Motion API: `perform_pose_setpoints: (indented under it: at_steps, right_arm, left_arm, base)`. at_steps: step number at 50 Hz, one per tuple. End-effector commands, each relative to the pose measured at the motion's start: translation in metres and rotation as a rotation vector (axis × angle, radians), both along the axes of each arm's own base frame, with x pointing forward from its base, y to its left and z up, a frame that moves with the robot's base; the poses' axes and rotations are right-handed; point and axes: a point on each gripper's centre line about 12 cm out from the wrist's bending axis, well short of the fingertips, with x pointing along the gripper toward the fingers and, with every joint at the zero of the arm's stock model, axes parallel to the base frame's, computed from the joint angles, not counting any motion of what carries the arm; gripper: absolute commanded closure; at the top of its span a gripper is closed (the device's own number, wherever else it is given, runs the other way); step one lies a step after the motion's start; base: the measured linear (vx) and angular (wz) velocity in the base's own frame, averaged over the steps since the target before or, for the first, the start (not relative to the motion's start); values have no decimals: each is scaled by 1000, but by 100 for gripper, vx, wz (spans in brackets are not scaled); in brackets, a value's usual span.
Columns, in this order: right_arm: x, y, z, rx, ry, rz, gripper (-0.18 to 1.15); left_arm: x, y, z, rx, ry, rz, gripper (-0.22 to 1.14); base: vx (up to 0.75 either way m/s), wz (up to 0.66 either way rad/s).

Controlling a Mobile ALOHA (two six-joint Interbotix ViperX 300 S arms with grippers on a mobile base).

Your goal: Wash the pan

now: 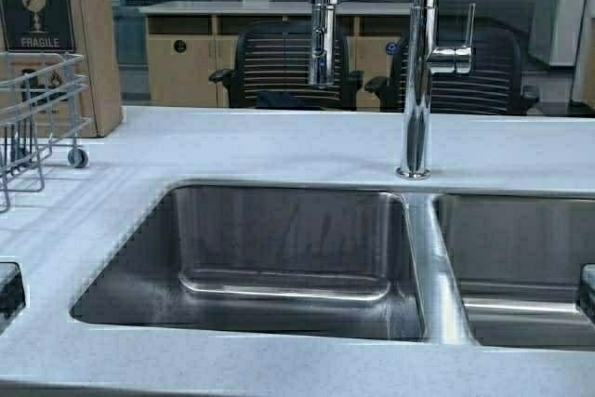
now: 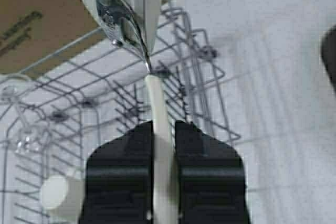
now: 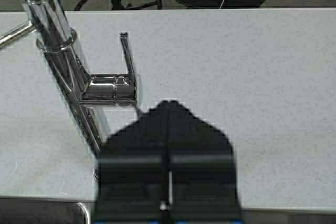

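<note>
Sink [image 1: 279, 258]: brushed steel. Faucet [image 1: 418, 62]: glossy chrome. Countertop [image 1: 279, 141]: matt speckled stone. Rack [image 2: 105, 114]: metal wire.

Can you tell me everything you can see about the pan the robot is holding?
Only part of the pan shows, in the left wrist view and at the top left of the high view. It looks cream-white and smooth, with its body running out of the picture. A shiny metal bracket joins the body to a thin pale handle. The left gripper is shut on that handle, and nothing else touches the pan. It hangs in the air above a wire dish rack on the pale counter. Its inside cannot be seen.
</note>
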Motion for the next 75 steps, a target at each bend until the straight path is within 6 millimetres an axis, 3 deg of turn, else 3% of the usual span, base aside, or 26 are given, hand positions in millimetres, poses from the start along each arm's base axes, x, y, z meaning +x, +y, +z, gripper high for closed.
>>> perform_pose_setpoints:
  at_steps: [1,9,36,75]
  right_arm:
    - [1,1,8,1,-29,3,92]
    - [4,1,6,1,-23,3,92]
    - [5,1,6,0,-23,4,92]
    - [9,0,-1,-1,-5,3,92]
  left_arm:
    - [9,31,22,-11,-36,69,89]
    - [22,68,3,-81,18,152,89]
    - [45,139,-78,-105,247,276,89]
    - [52,156,-146,-161,474,261,89]
  base:
    - [0,0]
    - [0,0]
    - [0,0]
    - [0,0]
